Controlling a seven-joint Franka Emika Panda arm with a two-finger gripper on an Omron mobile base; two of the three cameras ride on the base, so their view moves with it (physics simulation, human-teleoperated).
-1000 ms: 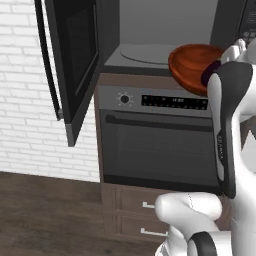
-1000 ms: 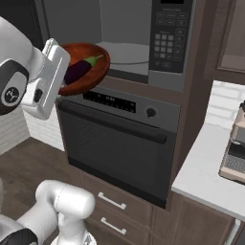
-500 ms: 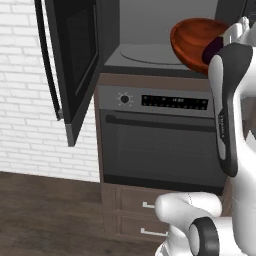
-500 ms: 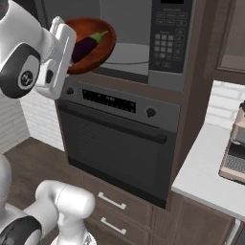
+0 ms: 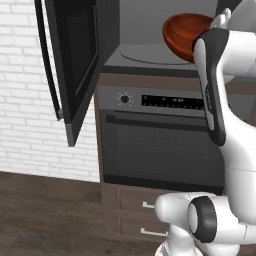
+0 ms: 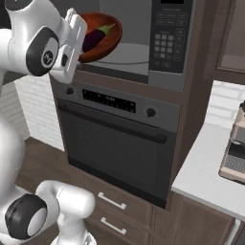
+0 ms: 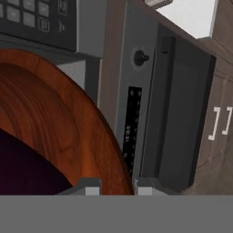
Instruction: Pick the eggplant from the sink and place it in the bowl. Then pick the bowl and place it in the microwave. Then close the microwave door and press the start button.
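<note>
one tool (image 7: 111,184) grips bowl (image 6: 98,36) rim before open microwave (image 6: 139,43).

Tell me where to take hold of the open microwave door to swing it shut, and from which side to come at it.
Grip the long vertical bar handle on the free edge of the microwave door. The door stands swung out to the left of the cavity, hinged at the cavity's side, so the bar is probably the only graspable part. Come at it from the left, the door's outer face, jaws closing across the bar, after setting down the bowl.
</note>
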